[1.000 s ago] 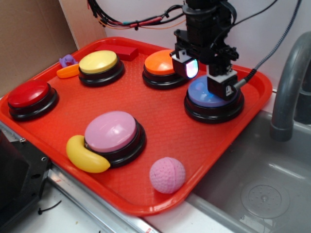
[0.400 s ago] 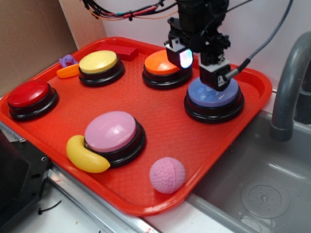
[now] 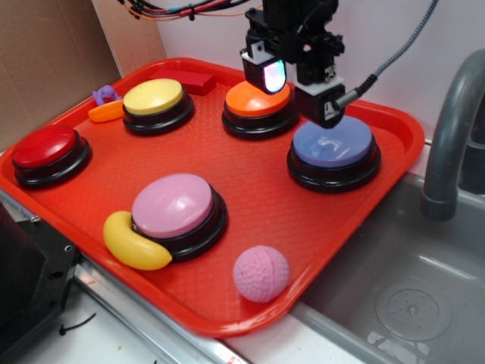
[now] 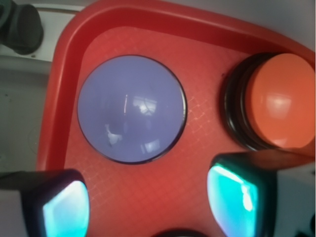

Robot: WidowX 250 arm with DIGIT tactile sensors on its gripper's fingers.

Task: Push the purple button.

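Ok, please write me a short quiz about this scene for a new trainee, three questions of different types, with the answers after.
1. True or false: the gripper is touching the purple button.
2. Which button is next to the yellow banana toy? A) red button B) pink button C) yellow button
3. Fill the gap: the pink ball lies near the front edge of the red ____.

Key
1. False: it hangs above the button, towards the orange button.
2. B
3. tray
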